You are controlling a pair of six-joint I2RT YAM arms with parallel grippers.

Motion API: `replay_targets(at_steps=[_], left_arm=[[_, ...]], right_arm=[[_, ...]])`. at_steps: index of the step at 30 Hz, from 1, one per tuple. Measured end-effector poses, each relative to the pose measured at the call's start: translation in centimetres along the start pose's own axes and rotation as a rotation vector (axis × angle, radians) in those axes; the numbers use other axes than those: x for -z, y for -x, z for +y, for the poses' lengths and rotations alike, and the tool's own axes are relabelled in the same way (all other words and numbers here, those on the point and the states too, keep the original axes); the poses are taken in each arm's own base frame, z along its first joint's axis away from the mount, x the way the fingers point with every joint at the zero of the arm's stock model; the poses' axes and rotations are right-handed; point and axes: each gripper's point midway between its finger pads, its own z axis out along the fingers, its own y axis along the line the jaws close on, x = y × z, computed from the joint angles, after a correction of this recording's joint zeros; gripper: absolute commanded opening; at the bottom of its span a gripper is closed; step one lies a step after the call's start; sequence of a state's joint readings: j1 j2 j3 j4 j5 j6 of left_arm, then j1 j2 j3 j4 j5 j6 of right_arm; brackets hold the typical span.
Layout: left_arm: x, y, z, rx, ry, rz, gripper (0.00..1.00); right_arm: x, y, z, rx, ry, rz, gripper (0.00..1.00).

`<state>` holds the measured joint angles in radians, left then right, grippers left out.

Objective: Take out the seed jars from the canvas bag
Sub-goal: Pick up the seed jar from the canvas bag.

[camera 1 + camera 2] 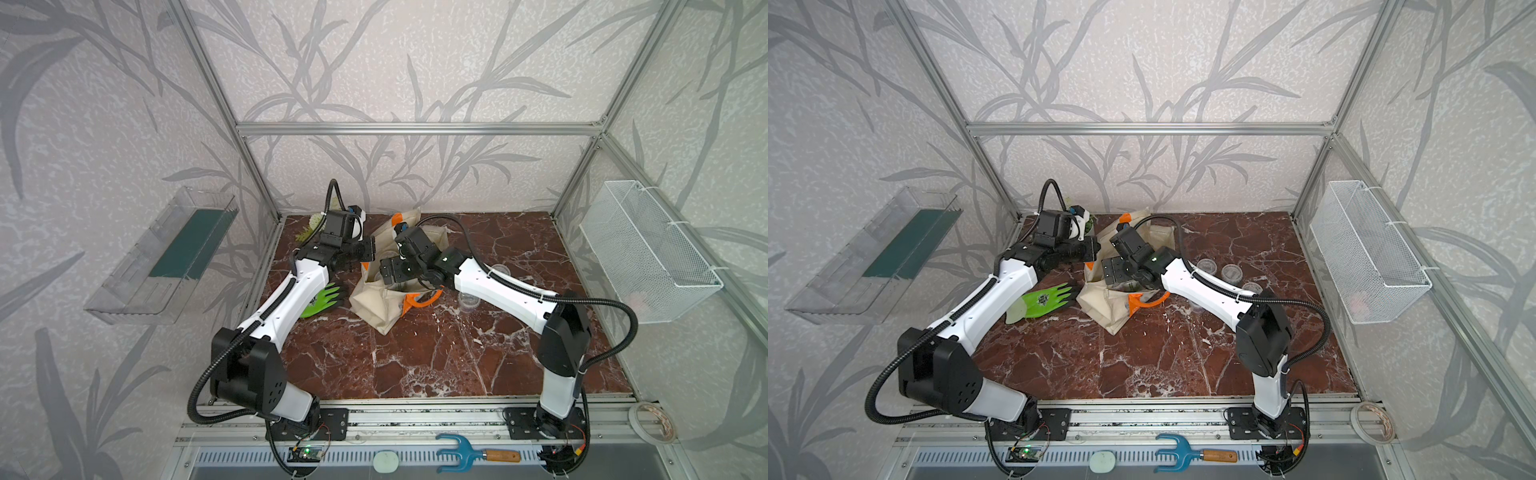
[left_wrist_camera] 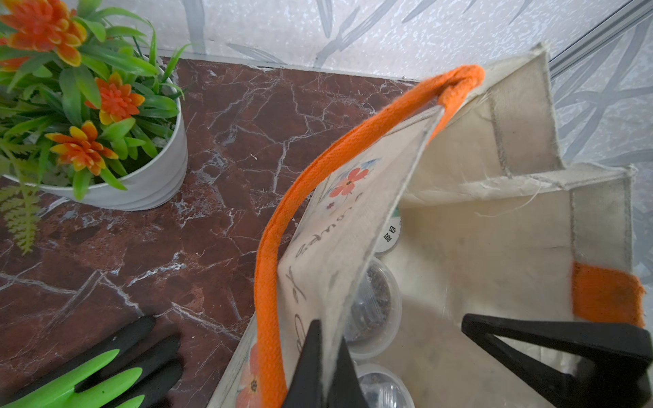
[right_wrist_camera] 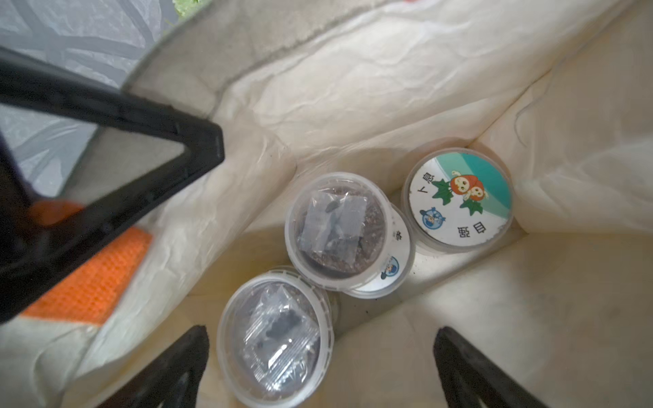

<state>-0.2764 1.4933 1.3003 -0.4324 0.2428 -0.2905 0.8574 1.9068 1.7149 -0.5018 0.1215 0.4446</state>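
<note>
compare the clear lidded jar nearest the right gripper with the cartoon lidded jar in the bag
Lid: the clear-lidded jar shows its dark contents through the top; the cartoon-lidded jar has a printed lid hiding its contents. Place: the clear-lidded jar lies just ahead of the open right gripper; the cartoon-lidded jar sits in a corner. Both are round, lid up, inside the canvas bag.

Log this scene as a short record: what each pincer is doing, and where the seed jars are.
left pincer: shut on the canvas bag wall at its rim, holding it open
right pincer: open, inside the bag, over a clear-lidded jar
jars in bag: four visible, two clear-lidded, two picture-lidded
jars on table: at least three, to the right of the bag
</note>
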Motion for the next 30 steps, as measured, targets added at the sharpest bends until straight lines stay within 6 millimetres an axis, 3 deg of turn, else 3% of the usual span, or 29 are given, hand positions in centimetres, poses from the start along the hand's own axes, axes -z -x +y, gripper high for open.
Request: replay_targets(at_steps=[9, 16, 21, 30], left_arm=[[0.0, 0.0, 0.0, 0.000, 0.001, -0.001, 0.00], [0.2, 0.1, -0.1, -0.001, 0.000, -0.005, 0.00], [0.6, 0.2, -0.2, -0.003, -0.003, -0.012, 0.00], [0.6, 0.2, -0.3, -0.004, -0.005, -0.009, 0.00]], right_arm=[[-1.4, 0.4, -0.1, -0.013, -0.026, -0.001, 1.00], [0.6, 0.1, -1.5, -0.021, -0.049, -0.020, 1.00], [2.0, 1.2, -1.9, -0.034, -0.051, -0.056, 1.00], [-0.9, 1.0, -1.9, -0.047, -0.065, -0.026, 1.00]])
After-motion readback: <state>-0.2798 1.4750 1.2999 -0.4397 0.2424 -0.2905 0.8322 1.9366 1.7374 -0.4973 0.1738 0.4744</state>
